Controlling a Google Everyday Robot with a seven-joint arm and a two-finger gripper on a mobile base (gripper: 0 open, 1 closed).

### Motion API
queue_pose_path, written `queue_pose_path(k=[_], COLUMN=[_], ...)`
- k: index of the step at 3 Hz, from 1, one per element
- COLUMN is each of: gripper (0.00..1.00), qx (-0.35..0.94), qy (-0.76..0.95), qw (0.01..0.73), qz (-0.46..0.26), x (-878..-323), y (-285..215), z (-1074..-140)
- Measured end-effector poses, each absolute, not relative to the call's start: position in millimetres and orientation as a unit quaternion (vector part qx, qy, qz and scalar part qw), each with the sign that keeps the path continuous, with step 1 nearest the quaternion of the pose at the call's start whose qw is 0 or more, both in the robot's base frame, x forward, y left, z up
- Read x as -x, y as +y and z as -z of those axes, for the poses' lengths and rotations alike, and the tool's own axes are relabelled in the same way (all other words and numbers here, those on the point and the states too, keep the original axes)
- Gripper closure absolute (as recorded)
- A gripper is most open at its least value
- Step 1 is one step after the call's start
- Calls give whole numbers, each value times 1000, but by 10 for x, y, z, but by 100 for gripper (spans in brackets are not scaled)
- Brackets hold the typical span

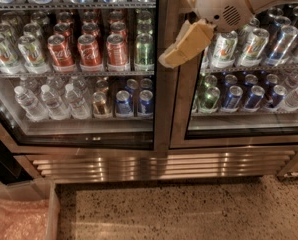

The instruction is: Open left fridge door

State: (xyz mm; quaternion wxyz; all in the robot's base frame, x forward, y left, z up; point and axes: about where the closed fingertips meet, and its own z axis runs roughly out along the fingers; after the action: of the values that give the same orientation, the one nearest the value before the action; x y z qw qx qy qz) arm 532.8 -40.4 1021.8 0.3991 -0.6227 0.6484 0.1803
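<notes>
The left fridge door (161, 104) is a tall glass pane in a brushed bronze-steel frame. Red cola cans (89, 49) and clear water bottles (51, 101) show through the glass. My gripper (185, 45), tan with a white wrist, hangs at the top centre of the camera view. It lies over the vertical frame where the two doors meet, at the height of the can shelf. I cannot tell whether it touches the frame. The door looks shut or nearly so.
The matching right glass door (249, 129) shows green-white and blue cans. A steel vent grille (159, 166) runs below both doors. A clear bin with pink wrap (19, 216) stands on the speckled floor (179, 211) at the lower left.
</notes>
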Motion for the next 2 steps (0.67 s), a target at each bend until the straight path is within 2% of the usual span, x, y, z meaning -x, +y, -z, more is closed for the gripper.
queue_pose_path(k=[2], gripper=[26], qx=[623], qy=[641], qw=[406], qz=[-187], x=[-5145], y=[-377], z=[-10270])
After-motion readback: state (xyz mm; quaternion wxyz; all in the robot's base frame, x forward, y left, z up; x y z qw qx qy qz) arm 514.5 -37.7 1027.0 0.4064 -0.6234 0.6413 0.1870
